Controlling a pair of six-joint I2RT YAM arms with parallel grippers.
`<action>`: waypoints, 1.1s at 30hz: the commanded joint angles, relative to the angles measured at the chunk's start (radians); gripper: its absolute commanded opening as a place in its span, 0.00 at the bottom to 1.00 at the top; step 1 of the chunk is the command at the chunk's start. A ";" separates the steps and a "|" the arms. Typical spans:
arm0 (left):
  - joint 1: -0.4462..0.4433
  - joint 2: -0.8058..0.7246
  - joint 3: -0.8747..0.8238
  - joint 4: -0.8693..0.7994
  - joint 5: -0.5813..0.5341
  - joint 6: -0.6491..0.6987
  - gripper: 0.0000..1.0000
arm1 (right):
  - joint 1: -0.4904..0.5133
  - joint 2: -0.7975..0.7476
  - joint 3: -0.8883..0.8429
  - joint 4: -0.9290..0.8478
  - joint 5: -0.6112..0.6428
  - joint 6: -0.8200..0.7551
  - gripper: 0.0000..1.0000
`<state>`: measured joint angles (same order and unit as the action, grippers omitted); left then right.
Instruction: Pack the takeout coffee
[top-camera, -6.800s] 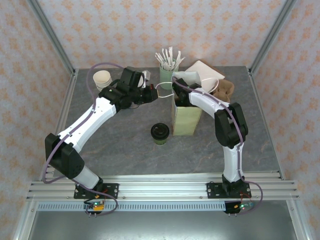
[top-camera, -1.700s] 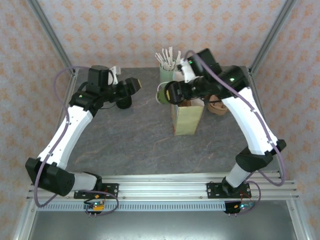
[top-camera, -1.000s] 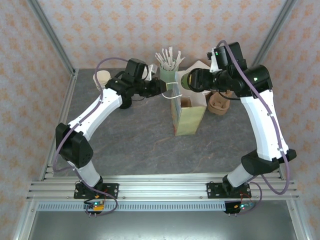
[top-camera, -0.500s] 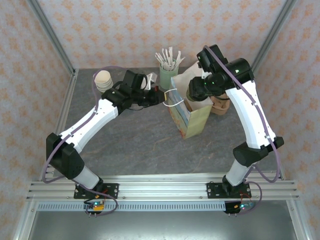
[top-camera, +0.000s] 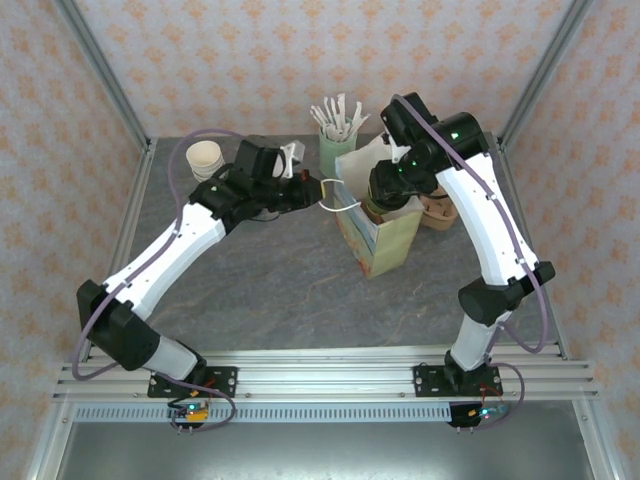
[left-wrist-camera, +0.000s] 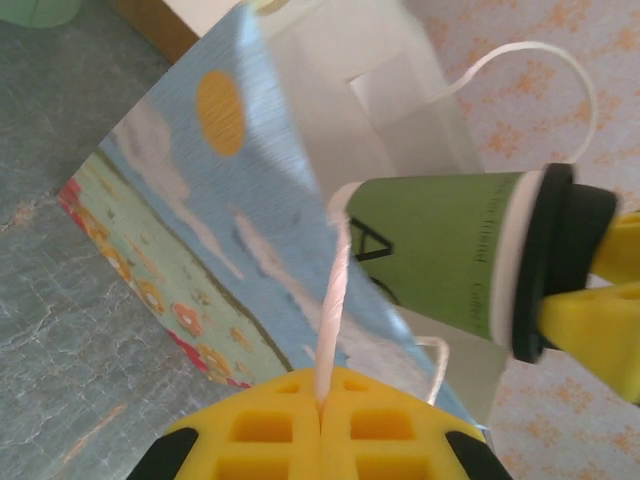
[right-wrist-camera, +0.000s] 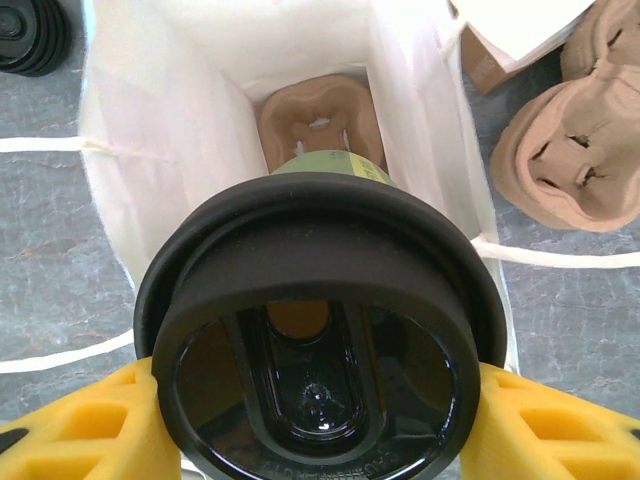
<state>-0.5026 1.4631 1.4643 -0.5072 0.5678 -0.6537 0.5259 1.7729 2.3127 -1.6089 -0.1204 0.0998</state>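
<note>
Where the grey, stone-patterned surface (top-camera: 250, 290) ends, pale pink wallpaper with orange sprigs (top-camera: 250, 60) rises on three sides, with slanting aluminium posts (top-camera: 100, 70) in the far corners and a metal rail (top-camera: 320, 370) along the near edge carrying my two bases. At the far side stand a stack of lidless cups with cream insides (top-camera: 207, 158), a mint-green pot of white cutlery (top-camera: 335, 135) and some brown moulded-pulp cup carriers (top-camera: 440, 210). Near the middle stands a tall paper bag printed in blue and green with a white inside (top-camera: 385, 240), standing upright and turned at an angle. My left arm bends out wide at the elbow and reaches across toward the bag. My right arm climbs from its base, folds at the elbow and arches over the bag so that the wrist points down into it. My left pincer (left-wrist-camera: 320, 420) is closed, its yellow pads pressed together on the bag's white string handle (left-wrist-camera: 335, 290), which runs taut up to the bag's edge. My right pincer (right-wrist-camera: 315, 400) grips the small green paper cup with a round black plastic lid (right-wrist-camera: 315, 330), one pad on each side of the lid. The cup hangs lid-up in the bag's open mouth, its base hidden behind the near wall in the left wrist view, directly above a brown pulp carrier (right-wrist-camera: 315, 120) lying at the bag's bottom.
</note>
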 joint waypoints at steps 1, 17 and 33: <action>-0.005 -0.048 0.030 -0.034 -0.040 0.027 0.00 | 0.010 0.006 0.025 -0.031 -0.007 -0.018 0.52; -0.005 -0.058 -0.008 -0.049 -0.074 0.035 0.00 | 0.027 0.084 0.062 -0.020 -0.081 -0.089 0.52; -0.006 -0.066 -0.055 -0.086 -0.147 0.093 0.00 | 0.026 0.104 0.156 -0.002 -0.136 -0.132 0.50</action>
<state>-0.5026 1.4158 1.4162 -0.5709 0.4541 -0.5926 0.5491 1.8984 2.4207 -1.6081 -0.2405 -0.0132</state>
